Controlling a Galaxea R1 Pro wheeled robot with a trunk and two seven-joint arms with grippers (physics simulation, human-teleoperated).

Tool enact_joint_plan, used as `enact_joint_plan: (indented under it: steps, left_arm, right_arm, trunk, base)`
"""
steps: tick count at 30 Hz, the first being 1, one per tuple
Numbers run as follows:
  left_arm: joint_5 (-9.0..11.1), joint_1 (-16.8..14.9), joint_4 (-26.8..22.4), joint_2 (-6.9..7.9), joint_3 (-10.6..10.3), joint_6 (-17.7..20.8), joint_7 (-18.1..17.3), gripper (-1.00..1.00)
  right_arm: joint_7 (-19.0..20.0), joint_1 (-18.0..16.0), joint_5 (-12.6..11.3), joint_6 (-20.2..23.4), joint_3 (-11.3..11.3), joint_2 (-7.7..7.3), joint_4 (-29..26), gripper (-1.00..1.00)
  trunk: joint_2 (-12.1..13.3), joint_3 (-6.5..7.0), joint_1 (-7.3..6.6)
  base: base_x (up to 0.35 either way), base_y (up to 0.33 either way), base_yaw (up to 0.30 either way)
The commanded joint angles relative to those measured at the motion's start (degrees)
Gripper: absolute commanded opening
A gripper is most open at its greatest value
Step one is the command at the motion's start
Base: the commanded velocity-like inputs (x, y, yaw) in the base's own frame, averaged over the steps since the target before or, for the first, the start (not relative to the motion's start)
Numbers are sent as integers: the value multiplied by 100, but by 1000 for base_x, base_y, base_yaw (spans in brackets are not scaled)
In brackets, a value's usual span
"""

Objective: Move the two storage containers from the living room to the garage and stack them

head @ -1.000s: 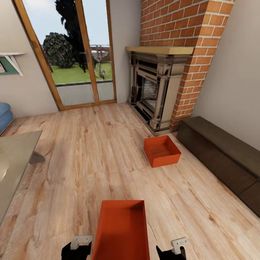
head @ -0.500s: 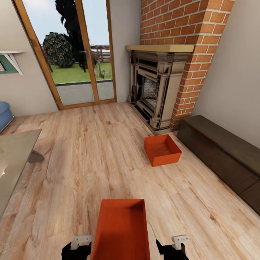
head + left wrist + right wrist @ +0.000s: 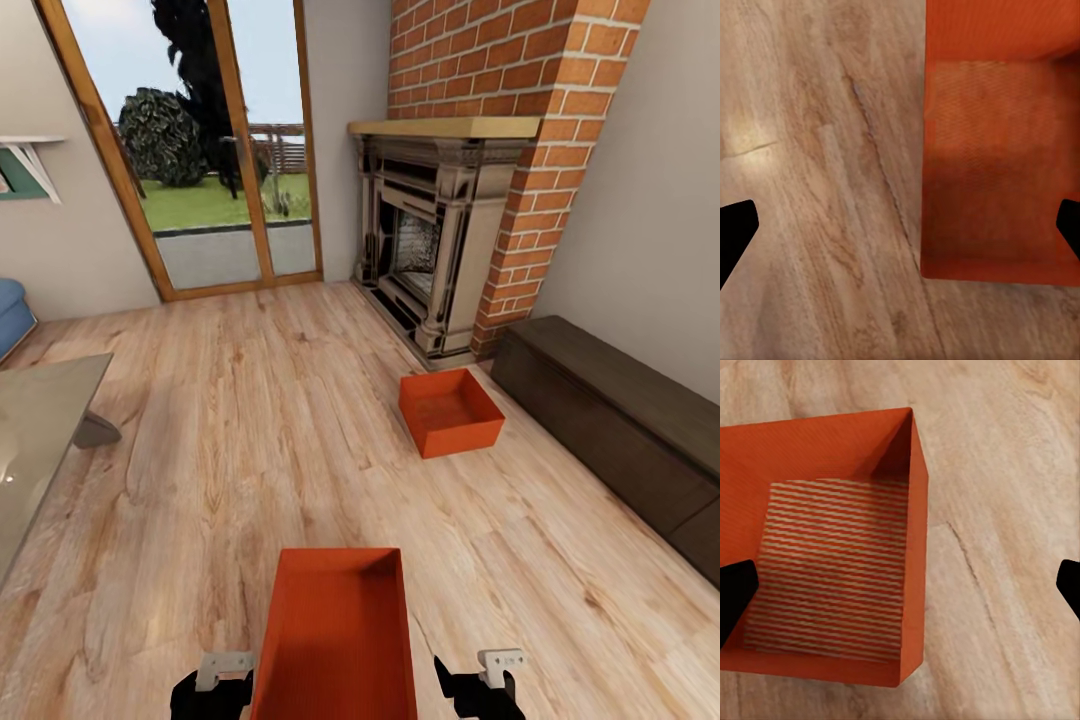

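While both grippers gape wide, empty, near container [image 3: 338, 640] long walls between them; bare planks around.

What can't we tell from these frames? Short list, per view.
- Head view: the near bin is cut off by the bottom edge, so its near wall is unseen.
- Head view: left claw and right claw sit at the bottom edge; contact with the bin's walls is unclear.
- Left wrist view: each fingertip is cropped at the picture's sides.
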Motion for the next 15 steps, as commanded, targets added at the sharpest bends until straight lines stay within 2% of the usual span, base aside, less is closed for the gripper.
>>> enact_joint_plan:
  steps: [1, 5, 11, 15]
  left_arm:
    - [28, -1, -10, 5, -24, 30, 44, 100]
    - [27, -1, -10, 9, -24, 30, 43, 100]
    - [24, -1, -8, 5, -24, 30, 44, 100]
    - [28, -1, -9, 5, -24, 30, 44, 100]
  right_arm:
    - [18, -4, -61, -14, 6, -1, 4, 100]
    - [-64, -3, -65, -16, 0, -1, 8, 100]
    - [-531, -4, -68, -6, 28, 0, 18, 100]
    - [-632, -3, -58, -8, 44, 1, 21, 100]
  trunk:
    - [-44, -23, 22]
    - [-204, -95, 110]
    - [-445, -202, 242]
    - [-605, -274, 330]
  base:
    - [0, 0, 0]
    - [0, 0, 0]
    - [0, 0, 0]
    - [0, 0, 0]
